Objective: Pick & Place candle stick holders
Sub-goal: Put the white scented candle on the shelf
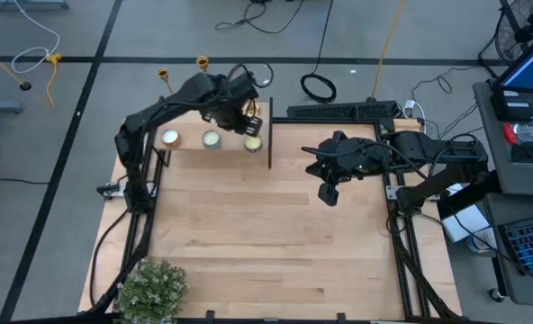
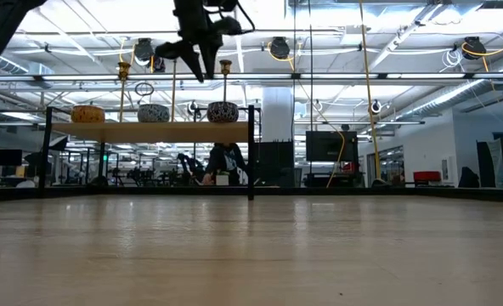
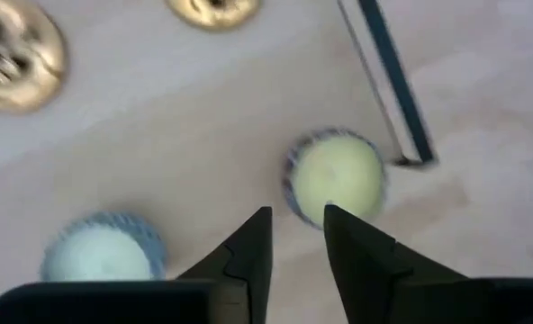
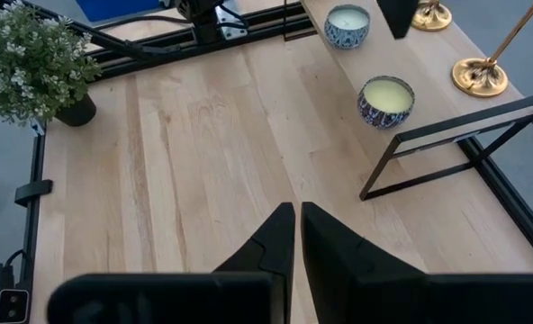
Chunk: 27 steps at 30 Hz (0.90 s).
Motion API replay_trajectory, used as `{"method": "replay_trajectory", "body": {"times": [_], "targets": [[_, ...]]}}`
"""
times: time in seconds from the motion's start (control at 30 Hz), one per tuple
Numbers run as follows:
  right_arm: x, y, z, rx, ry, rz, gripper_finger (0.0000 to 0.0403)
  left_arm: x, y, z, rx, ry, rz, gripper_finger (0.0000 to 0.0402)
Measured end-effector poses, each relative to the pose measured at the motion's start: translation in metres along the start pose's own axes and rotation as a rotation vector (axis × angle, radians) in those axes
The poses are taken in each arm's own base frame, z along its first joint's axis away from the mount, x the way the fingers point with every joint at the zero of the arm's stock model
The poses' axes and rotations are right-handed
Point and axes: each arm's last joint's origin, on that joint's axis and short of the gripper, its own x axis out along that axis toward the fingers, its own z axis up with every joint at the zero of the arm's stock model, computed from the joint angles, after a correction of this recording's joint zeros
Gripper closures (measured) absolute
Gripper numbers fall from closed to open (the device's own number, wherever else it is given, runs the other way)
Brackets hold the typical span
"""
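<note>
Gleaming gold candle stick holders (image 4: 484, 74) upright on shelf (image 4: 433, 67); thin stems, round flared bases.

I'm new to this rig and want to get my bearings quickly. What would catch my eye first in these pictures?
The left hand hangs over a raised wooden shelf at the table's far left corner, above a row of three small candles. Gold candle stick holders stand along the shelf's back edge. The right hand waits over the bare table to the right, and a potted plant sits at the near left corner.

Shiny brass candle stick holders (image 4: 481, 74) w/ matt wood table (image 4: 203, 153).
</note>
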Motion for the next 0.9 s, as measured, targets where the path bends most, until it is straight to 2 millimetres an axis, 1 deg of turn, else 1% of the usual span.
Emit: {"method": "replay_trajectory", "body": {"times": [0.07, 0.17, 0.2, 0.33, 0.5, 0.67, 0.73, 0.9], "targets": [[0.000, 0.000, 0.000, 0.000, 0.000, 0.000, 0.0385, -0.005, -0.003, -0.006, -0.001, 0.036, -0.044, 0.0315], [0.000, 0.000, 0.000, 0.000, 0.000, 0.000, 0.0385, -0.006, -0.016, -0.021, 0.055, 0.120, -0.100, 0.0379], [0.000, 0.000, 0.000, 0.000, 0.000, 0.000, 0.0385, -0.006, -0.021, -0.025, 0.078, 0.138, -0.116, 0.0389], [0.000, 0.000, 0.000, 0.000, 0.000, 0.000, 0.0385, 0.002, -0.042, -0.040, 0.163, 0.182, -0.146, 0.0396], [0.000, 0.000, 0.001, 0.002, -0.007, 0.003, 0.0385, 0.020, -0.062, -0.046, 0.276, 0.149, -0.127, 0.0398], [0.000, 0.001, 0.001, 0.005, -0.013, 0.005, 0.0385, 0.040, -0.066, -0.045, 0.390, 0.124, -0.005, 0.0399], [0.000, 0.001, 0.001, 0.007, -0.013, 0.006, 0.0385, 0.046, -0.068, -0.044, 0.426, 0.114, 0.015, 0.0399], [0.000, 0.001, 0.001, 0.019, -0.006, 0.006, 0.0385, 0.049, -0.069, -0.040, 0.440, 0.077, 0.024, 0.0400]]}}
